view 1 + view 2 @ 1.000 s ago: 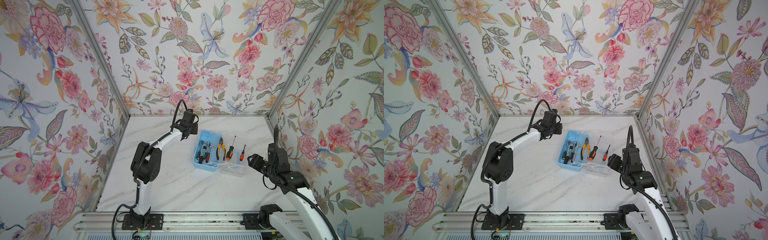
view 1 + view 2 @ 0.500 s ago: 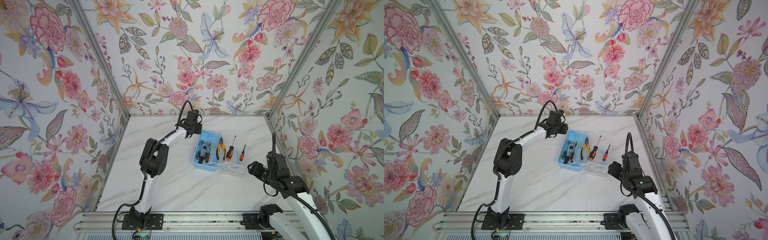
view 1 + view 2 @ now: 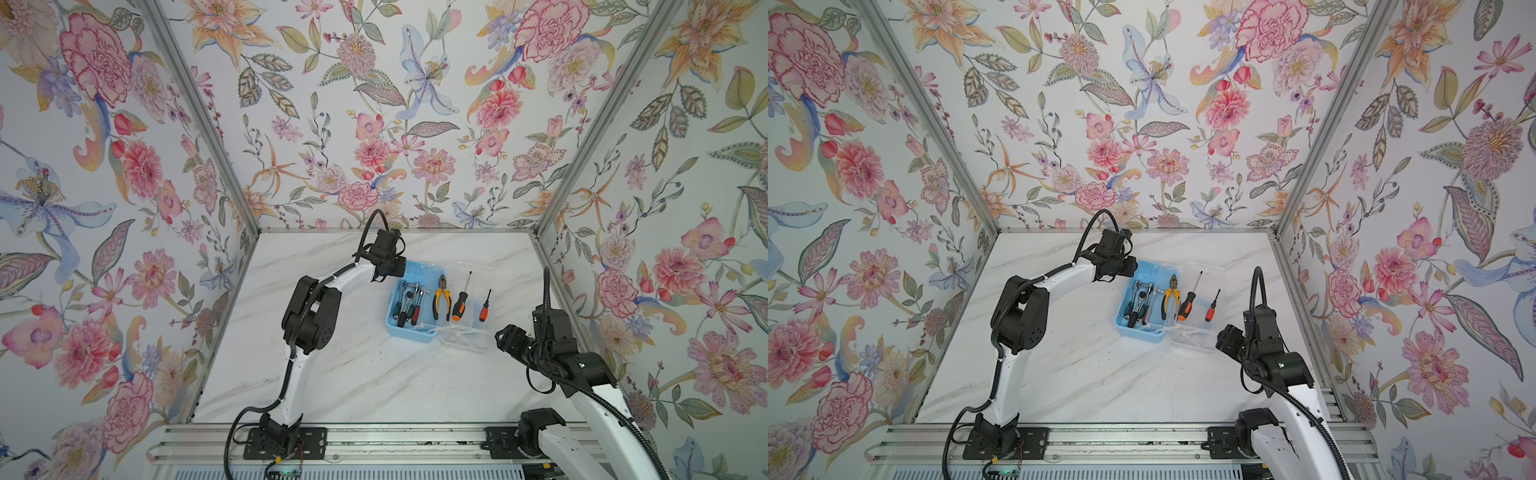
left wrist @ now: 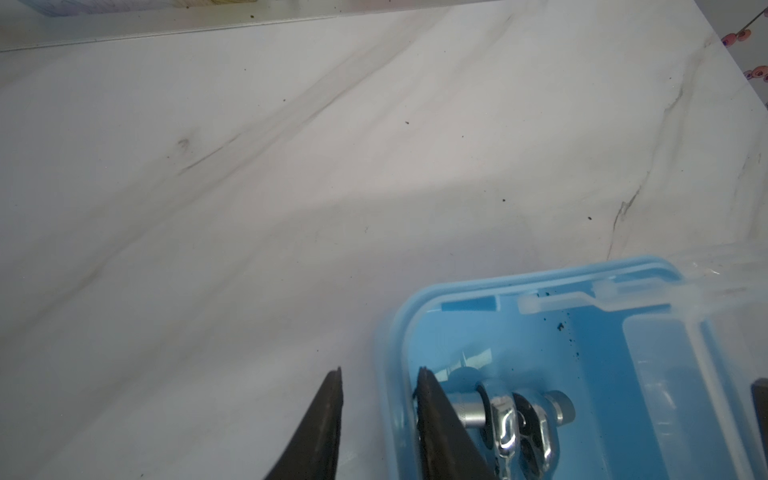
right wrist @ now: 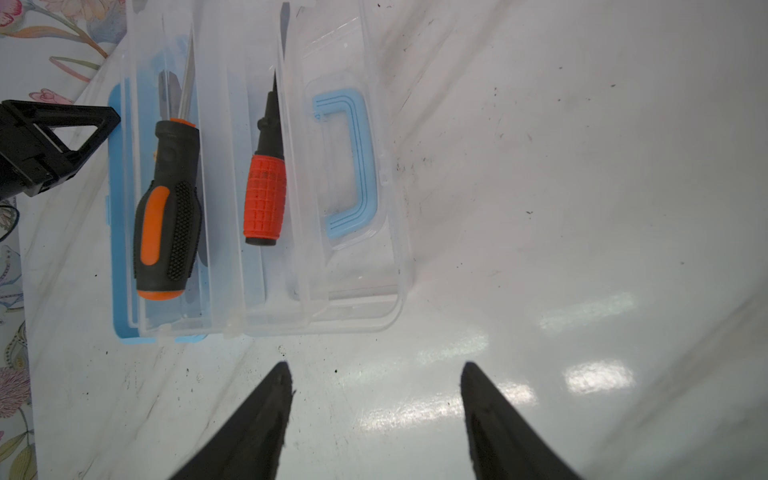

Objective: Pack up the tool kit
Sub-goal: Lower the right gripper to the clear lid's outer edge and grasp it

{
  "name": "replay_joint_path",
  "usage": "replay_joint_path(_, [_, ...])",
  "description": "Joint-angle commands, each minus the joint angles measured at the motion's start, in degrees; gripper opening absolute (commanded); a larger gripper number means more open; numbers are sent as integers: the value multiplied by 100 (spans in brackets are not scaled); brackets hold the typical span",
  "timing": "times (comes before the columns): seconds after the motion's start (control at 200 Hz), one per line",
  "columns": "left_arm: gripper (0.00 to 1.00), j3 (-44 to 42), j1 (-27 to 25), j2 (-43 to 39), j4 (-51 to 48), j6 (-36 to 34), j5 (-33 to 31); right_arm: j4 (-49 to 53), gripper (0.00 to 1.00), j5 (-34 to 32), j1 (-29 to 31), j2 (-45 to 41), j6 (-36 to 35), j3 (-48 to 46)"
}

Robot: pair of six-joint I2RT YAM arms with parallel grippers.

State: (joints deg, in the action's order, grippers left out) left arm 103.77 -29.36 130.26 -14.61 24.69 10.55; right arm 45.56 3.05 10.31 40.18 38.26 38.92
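The tool kit is a blue box (image 3: 409, 333) with its clear lid (image 3: 465, 338) laid open to the right, seen in both top views. A ratchet and sockets (image 3: 409, 301) lie in the blue half beside yellow pliers (image 3: 441, 297). A black-and-orange screwdriver (image 5: 166, 220) and a small red one (image 5: 264, 199) lie further right. My left gripper (image 4: 380, 370) is open and narrow, straddling the box's far-left wall (image 4: 395, 357): one finger inside against it, one outside. My right gripper (image 5: 374, 365) hangs open and empty over the table just in front of the lid.
White marble table (image 3: 374, 374) enclosed by flowered walls at the back and both sides. A blue carry handle (image 5: 353, 166) sits on the lid's outer part. The metal rail (image 3: 374, 440) with both arm bases runs along the front edge.
My left arm has swung right to the box's far-left corner and its jaws have narrowed round the wall. My right gripper has drawn back slightly toward the front.
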Motion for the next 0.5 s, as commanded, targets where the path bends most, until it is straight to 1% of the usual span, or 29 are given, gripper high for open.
replay_joint_path(0.0, [27, 400, 27, 329, -270, 53, -123, 6, 66, 36, -29, 15, 85, -67])
replay_joint_path(0.11, [24, 683, 27, 506, -440, 64, -279, -52, 65, 43, -29, 40, 77, -82])
replay_joint_path(0.26, [16, 994, 19, 683, -683, 63, -382, -172, 65, 94, -29, 136, 51, -85])
replay_joint_path(0.335, [9, 1023, 23, 718, -740, 76, -380, -189, 65, 108, -33, 180, 26, -86])
replay_joint_path(0.385, [0, 1010, 11, 711, -794, 89, -448, -201, 65, 111, -29, 200, 18, -78])
replay_joint_path(0.495, [0, 847, 30, 605, -837, 139, -676, -243, 65, 99, -29, 183, -1, -77])
